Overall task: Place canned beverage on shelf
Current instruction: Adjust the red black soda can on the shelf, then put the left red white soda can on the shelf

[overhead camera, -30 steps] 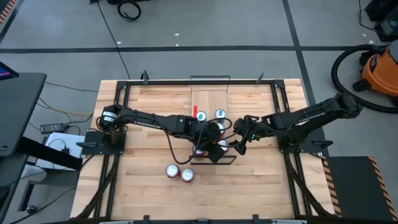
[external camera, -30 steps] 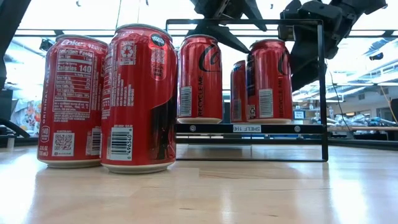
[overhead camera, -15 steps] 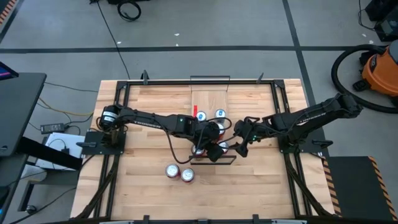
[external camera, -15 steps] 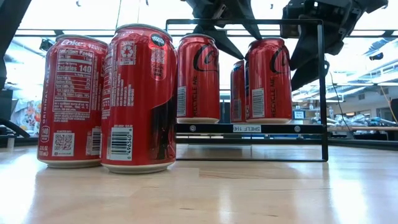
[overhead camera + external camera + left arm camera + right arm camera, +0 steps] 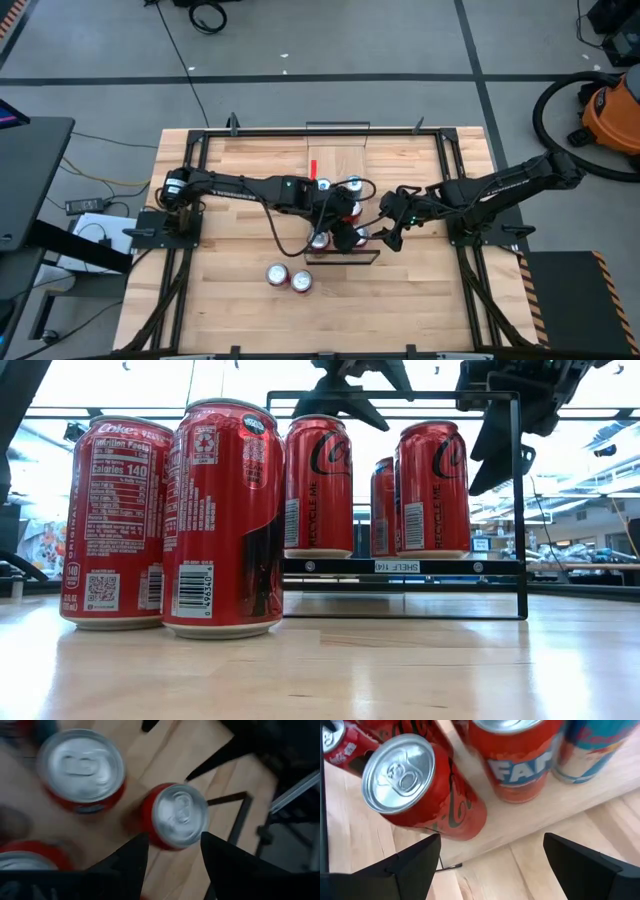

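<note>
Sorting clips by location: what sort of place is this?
Probably a robotics lab or workshop, not a shop: a wooden plank tabletop in a black metal frame on grey concrete floor, loose black cables, and an orange shop vacuum nearby.

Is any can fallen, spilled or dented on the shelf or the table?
Nothing stands out. The cans on the shelf stand upright, and so do the two red cans on the table. No spill or dent shows.
</note>
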Tool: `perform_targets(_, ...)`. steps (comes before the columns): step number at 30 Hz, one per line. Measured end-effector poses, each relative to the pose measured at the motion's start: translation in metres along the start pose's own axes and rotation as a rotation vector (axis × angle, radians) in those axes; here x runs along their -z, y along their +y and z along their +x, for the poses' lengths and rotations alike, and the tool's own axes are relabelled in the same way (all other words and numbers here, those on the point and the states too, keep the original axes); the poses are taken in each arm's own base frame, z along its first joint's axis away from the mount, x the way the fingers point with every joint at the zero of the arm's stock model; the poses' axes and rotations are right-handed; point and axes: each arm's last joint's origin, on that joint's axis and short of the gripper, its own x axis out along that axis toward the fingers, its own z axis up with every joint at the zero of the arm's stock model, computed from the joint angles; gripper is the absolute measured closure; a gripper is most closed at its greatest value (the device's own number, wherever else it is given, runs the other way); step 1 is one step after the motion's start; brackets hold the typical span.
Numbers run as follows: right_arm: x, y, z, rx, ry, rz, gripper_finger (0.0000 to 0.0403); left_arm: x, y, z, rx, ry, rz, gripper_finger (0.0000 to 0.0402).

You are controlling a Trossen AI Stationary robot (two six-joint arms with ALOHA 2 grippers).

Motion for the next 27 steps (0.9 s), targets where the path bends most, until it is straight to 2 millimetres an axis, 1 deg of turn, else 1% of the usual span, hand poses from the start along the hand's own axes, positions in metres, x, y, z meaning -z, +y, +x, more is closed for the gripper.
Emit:
perform_targets(4,-0.003,-0.001,-0.014,0.015,-0.019,0.001,0.0039,-0.001,-0.007,-0.022,-0.043,0.039,0.088,0.021)
perform_targets(10,-0.005,-0.006,-0.038,-0.004,-0.11,0.015,0.0039,0.018,-0.029,-0.057,-0.097,0.15,0.281,0.021)
perform_targets(13,-0.005,-0.008,-0.046,-0.013,-0.142,0.022,0.0039,0.027,-0.035,-0.067,-0.142,0.17,0.352,0.021)
perform_targets(16,-0.006,-0.01,-0.05,-0.016,-0.157,0.027,0.0039,0.033,-0.035,-0.076,-0.182,0.161,0.394,0.021)
perform_targets(20,-0.007,-0.012,-0.05,-0.011,-0.162,0.035,0.0039,0.037,-0.032,-0.09,-0.216,0.093,0.419,0.021)
perform_targets(25,-0.007,-0.012,-0.05,-0.015,-0.162,0.036,0.0039,0.044,-0.025,-0.11,-0.141,0.007,0.375,0.021)
perform_targets(27,-0.007,-0.011,-0.05,-0.016,-0.162,0.037,0.0039,0.053,-0.024,-0.116,-0.079,0.008,0.358,0.021)
